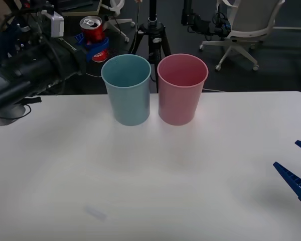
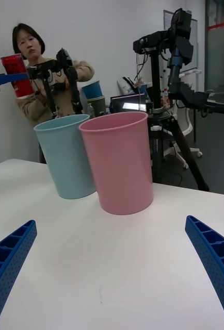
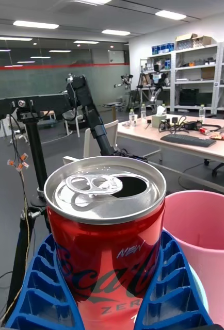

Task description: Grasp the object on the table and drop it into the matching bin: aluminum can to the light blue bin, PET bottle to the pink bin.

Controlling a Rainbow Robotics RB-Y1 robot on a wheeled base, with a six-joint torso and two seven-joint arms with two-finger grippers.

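The aluminum can, red with a silver top and an open pull tab, hangs in the air left of and beyond the light blue bin, higher than its rim. My left gripper is shut on the can, a blue finger on each side of it. The pink bin stands upright right beside the blue one near the table's far edge. From the right wrist, the can shows above and past the blue bin and pink bin. My right gripper rests open and empty well above the table at the right.
Beyond the table's far edge stand a black tripod and an office chair. My left arm's dark body reaches in over the far left corner. A faint small mark lies on the near tabletop.
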